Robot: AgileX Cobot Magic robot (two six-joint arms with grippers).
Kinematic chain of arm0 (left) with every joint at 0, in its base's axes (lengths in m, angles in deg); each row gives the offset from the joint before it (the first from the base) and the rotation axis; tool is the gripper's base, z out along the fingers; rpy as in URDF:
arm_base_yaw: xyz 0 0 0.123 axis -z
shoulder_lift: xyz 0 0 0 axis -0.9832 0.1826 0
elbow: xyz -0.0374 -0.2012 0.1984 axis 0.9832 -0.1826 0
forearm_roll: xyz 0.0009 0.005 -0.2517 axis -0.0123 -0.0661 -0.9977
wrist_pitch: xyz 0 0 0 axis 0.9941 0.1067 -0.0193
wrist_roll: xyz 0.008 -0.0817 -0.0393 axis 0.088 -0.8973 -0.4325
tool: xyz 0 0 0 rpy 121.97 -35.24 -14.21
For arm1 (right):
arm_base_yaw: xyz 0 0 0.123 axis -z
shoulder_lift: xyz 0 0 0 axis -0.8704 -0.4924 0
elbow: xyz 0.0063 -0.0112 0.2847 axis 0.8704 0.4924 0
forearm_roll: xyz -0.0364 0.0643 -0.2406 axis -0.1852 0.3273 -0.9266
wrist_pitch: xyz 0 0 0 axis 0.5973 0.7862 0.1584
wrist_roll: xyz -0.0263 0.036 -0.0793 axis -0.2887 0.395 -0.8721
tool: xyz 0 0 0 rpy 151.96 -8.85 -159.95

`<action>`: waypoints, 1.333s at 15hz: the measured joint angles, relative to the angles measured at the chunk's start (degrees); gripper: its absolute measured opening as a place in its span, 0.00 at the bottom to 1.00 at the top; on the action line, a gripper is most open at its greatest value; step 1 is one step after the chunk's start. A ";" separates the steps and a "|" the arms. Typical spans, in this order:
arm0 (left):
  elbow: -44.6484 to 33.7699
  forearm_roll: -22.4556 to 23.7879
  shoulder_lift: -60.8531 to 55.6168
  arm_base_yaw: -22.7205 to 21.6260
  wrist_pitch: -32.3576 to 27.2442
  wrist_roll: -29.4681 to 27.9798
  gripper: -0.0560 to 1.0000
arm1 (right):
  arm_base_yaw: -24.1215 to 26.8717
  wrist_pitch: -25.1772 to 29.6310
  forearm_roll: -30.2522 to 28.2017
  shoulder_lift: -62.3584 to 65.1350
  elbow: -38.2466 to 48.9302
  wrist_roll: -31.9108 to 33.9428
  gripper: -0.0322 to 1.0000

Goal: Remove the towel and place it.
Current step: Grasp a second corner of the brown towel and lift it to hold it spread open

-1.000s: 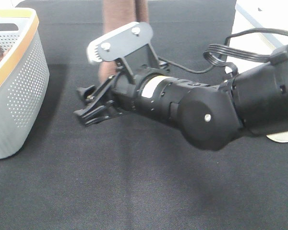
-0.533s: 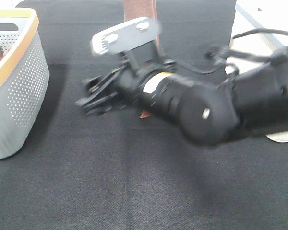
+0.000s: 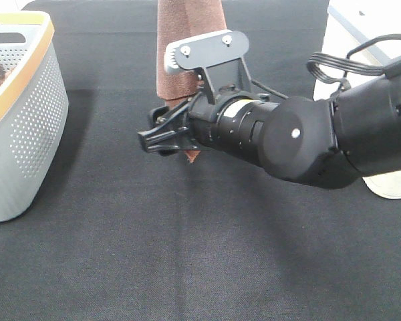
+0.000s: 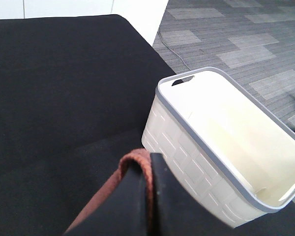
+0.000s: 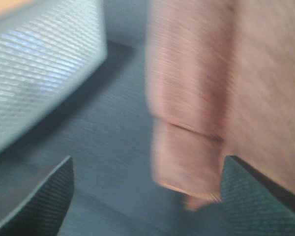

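Above table (image 3: pixel 187 261), towel (image 3: pixel 186 53) hangs vertical, corner down; left pincer (image 4: pixel 148 166) clamped on it, right pincer (image 3: pixel 151 139) apart

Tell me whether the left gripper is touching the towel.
Touching. The left wrist view shows the left gripper shut, with the edge of the towel pinched between its jaws.

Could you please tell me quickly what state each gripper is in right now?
Left gripper: closed, holding the towel.
Right gripper: open at the towel's lower end, holding nothing.
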 joint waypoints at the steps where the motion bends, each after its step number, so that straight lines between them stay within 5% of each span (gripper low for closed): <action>1: 0.00 0.00 0.00 0.00 0.00 0.00 0.05 | 0.00 -0.34 3.15 0.00 0.00 -3.09 0.78; 9: 0.00 1.55 -0.11 0.00 -0.06 0.00 0.05 | 0.00 -4.93 21.49 0.00 0.00 -18.33 0.78; 20: 0.00 3.44 -0.11 0.06 -0.11 0.00 0.05 | 0.00 -11.23 25.78 0.00 0.00 -19.94 0.73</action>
